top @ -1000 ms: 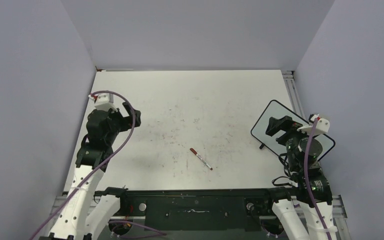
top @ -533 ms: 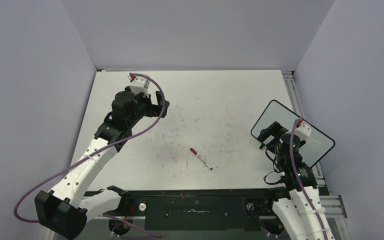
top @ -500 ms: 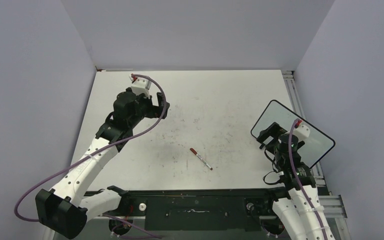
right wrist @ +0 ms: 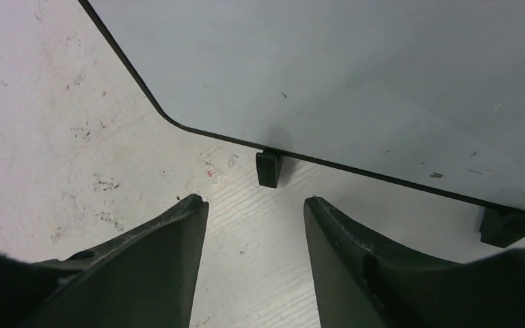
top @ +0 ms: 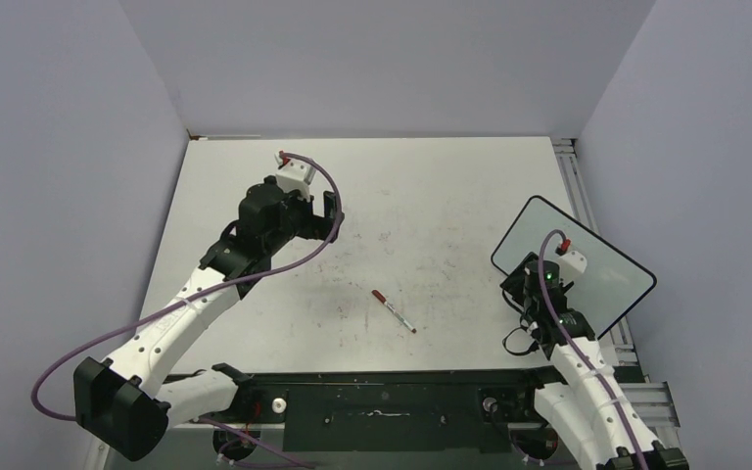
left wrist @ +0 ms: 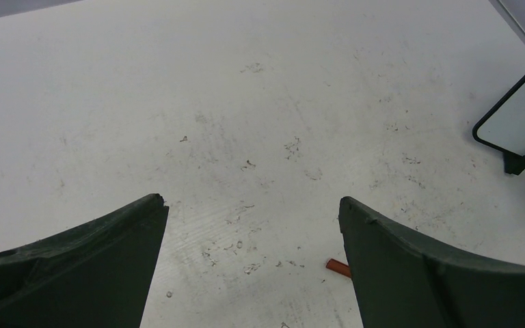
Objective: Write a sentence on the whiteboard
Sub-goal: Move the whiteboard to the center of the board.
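The left claw has swung from the left edge of the smudged white counter toward its middle. The right claw has come down from above the black-framed, glossy grey whiteboard to the board's near-left rim, and its jaws have narrowed.

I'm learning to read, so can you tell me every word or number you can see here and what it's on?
No text can be read here.
The small black-framed whiteboard has a blank face.
The thin red-capped marker pen is too small to show any label.
The white tabletop carries only smudges, not letters.
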